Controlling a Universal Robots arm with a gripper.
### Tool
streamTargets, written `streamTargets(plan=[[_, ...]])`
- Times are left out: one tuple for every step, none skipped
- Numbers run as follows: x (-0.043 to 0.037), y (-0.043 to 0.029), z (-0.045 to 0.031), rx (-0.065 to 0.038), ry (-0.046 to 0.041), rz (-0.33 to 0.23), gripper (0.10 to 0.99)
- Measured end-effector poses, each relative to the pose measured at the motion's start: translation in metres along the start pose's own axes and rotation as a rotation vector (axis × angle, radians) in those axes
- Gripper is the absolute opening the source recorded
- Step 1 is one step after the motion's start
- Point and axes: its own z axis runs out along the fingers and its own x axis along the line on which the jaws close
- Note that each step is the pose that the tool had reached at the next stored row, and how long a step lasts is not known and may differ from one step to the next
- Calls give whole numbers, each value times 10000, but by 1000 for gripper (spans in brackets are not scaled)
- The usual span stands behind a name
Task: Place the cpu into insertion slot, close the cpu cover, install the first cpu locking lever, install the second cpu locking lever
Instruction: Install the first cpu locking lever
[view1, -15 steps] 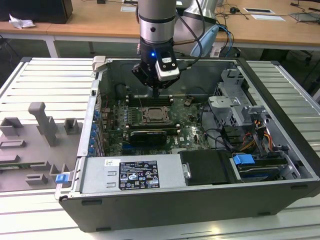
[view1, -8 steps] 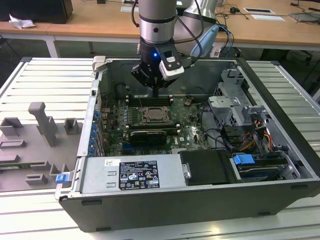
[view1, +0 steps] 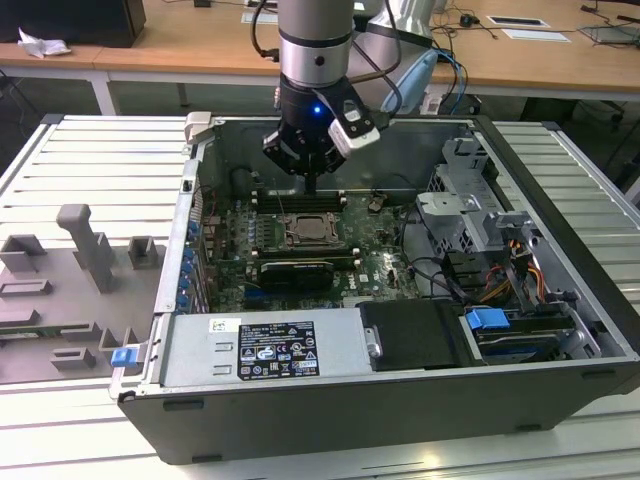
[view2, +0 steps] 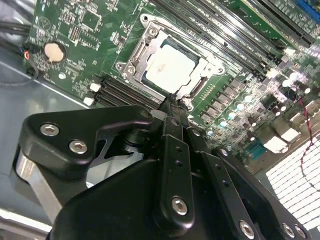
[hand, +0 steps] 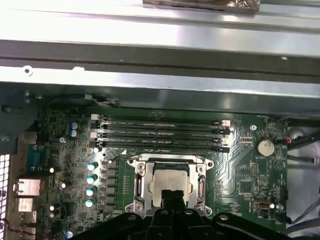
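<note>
Ribbed pale-grey worktop (view1: 90, 160) carries an open computer case (view1: 300, 430), and your exterior view takes in all of it, with grey moulded blocks (view1: 85, 245) lying on the exterior view's left. Nearest the camera sits the power supply (view1: 200, 350). Its black-and-white label (view1: 275, 350) holds lines of print and marks, none of which you can make out. Past it lies the green motherboard (view1: 380, 265), with the insertion slot (view1: 310, 233) near its middle and the long black memory slots (view1: 300, 200) just beyond. Your hand (view1: 311, 185) hangs low over the far edge of the slot, its fingers drawn together with nothing held between them. Wooden desks (view1: 150, 55) stand behind the case.

The wrist views add detail. In the second wrist view the cpu (view2: 170, 67) sits in the slot, a small flat square with a pale beige-silver face and a faint smudge on it. The cpu cover (view2: 131, 59), a thin silver frame, lies flat around it, so the chip shows through the square window. The closed fingertips (view2: 173, 106) stand right at the cover's edge, on the side of the memory slots. You cannot tell whether they touch it. A round silver coin cell (view2: 54, 51) sits well apart on the board.
</note>
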Motion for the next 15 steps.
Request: streamTargets(plan=[[0, 0, 0, -5, 7, -123, 106], [0, 0, 0, -10, 15, -263, 106], [0, 0, 0, -14, 22, -382, 106], [1, 0, 0, -20, 32, -565, 106], [6, 0, 0, -23, 36, -624, 106], [19, 1, -1, -24, 38, -653, 106], [29, 2, -1, -24, 38, -663, 106], [35, 2, -1, -24, 38, -668, 106], [38, 3, -1, -24, 39, -674, 106], [43, 3, -1, -24, 39, -680, 106], [48, 3, -1, -25, 40, -689, 106], [52, 3, -1, -25, 40, -702, 106], [56, 4, -1, -26, 43, -733, 106], [57, 4, 0, -29, 46, -794, 106], [58, 3, 0, -30, 52, -870, 106]])
